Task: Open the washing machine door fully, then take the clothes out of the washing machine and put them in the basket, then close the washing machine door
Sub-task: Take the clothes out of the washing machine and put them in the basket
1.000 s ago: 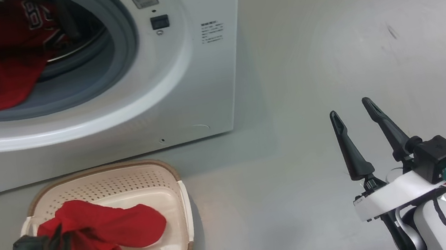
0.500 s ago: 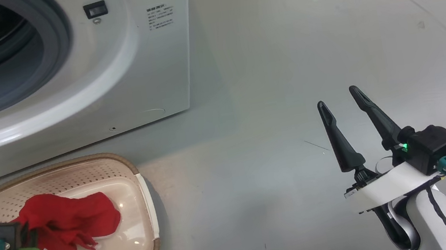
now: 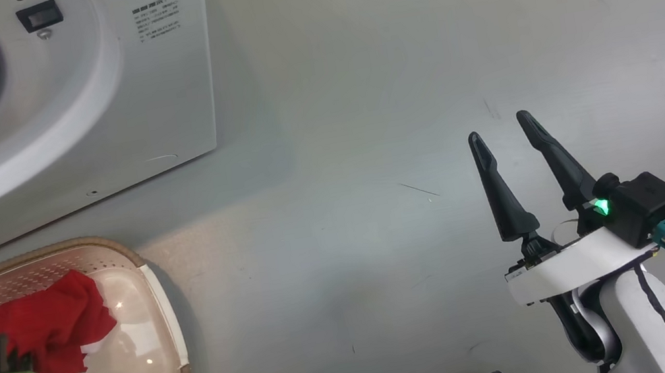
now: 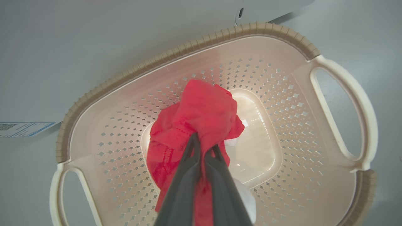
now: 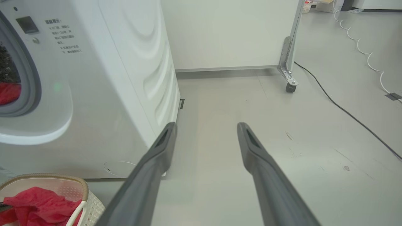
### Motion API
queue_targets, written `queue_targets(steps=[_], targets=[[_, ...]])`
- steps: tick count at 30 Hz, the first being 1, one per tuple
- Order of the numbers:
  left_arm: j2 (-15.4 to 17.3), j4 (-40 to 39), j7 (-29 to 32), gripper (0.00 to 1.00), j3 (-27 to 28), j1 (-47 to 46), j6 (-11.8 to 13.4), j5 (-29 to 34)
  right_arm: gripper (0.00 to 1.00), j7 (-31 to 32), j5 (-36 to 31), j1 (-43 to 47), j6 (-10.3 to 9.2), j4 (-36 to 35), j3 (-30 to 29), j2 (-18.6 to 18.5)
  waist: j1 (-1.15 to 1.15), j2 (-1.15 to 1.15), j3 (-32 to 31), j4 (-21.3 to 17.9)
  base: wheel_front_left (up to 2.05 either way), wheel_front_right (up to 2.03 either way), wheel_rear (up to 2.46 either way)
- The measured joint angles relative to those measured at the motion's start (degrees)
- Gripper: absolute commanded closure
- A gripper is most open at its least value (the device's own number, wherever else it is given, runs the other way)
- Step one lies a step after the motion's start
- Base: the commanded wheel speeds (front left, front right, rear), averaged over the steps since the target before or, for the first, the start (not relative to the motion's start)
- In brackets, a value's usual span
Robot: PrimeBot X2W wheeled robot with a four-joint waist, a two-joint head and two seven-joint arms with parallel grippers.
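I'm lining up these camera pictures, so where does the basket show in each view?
Head view: the basket at lower left, cut by the edge.
Left wrist view: basket across the middle, seen from above.
Right wrist view: basket in the bottom left corner.
Shared landmark: the red clothes inside it, with the white washing machine just behind.

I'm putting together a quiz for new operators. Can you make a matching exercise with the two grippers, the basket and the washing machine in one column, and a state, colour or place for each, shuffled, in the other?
Column one
1. left gripper
2. right gripper
3. basket
4. washing machine

Column two
A. open, above bare floor
B. cream with a brown rim, standing on the floor
C. shut on a red jersey
D. white, with red cloth inside its round opening

Pairs: 1-C, 2-A, 3-B, 4-D
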Motion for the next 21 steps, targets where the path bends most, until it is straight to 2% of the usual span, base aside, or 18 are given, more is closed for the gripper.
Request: queue_targets(steps=[8, 9, 10, 11, 21], targets=[[-1.7, 2.9, -0.1, 1.0, -0.5, -1.6, 0.0, -0.1, 0.0, 0.0, 0.0, -0.1, -1.09, -0.1, -0.3, 0.1, 0.0, 0.0, 0.4, -0.4, 0.0, 0.0, 0.0], [-2.0, 3.3, -0.1, 0.89, -0.6, -1.7, 0.0, -0.2, 0.0, 0.0, 0.0, -0.1, -1.09, -0.1, -0.3, 0.1, 0.0, 0.0, 0.2, -0.2, 0.0, 0.0, 0.0], [-2.1, 3.5, -0.7, 0.52, -0.5, -1.7, 0.0, -0.2, 0.0, 0.0, 0.0, -0.1, -1.19, -0.1, -0.3, 0.1, 0.0, 0.0, 0.1, 0.0, 0.0, 0.0, 0.0], [-2.1, 3.5, -0.7, 0.0, -0.5, -1.7, 0.0, -0.2, 0.0, 0.0, 0.0, -0.1, -1.19, -0.1, -0.3, 0.1, 0.0, 0.0, 0.1, 0.0, 0.0, 0.0, 0.0], [-5.9, 6.1, -3.7, 0.0, -1.7, -2.6, 0.0, -0.8, 0.0, 0.0, -1.0, -0.6, -1.49, 1.1, -1.9, 0.1, 0.0, 0.0, -2.8, 2.6, 0.0, 0.0, 0.0]])
